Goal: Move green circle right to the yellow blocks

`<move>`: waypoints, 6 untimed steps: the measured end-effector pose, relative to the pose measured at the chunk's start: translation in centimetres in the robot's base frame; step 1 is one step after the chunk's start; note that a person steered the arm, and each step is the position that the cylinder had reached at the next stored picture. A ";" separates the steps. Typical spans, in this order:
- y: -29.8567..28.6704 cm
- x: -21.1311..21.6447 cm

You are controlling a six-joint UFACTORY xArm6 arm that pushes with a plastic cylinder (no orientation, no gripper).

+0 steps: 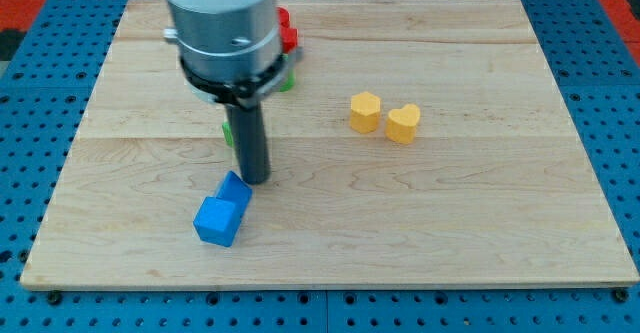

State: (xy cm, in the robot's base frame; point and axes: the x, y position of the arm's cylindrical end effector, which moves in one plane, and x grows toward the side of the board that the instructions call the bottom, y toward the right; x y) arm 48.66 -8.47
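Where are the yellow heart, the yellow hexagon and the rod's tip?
yellow heart (pixel 403 123): camera view, top face.
yellow hexagon (pixel 365 111): camera view, top face.
my tip (pixel 257 180): camera view, rod's very end, above the blue blocks (pixel 224 211).

Bright, even overhead light washes the pale wooden board (pixel 450 223), with no glare. Shadows stay short and soft beneath the yellow blocks (pixel 384 116) and the blue blocks (pixel 224 211). The frame is slightly soft, and the arm's grey housing (pixel 222 18) looms blurred at the view's top.
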 end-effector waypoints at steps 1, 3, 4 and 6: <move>0.0 -3.8; -3.2 -1.7; -4.7 -5.6; -0.3 -6.0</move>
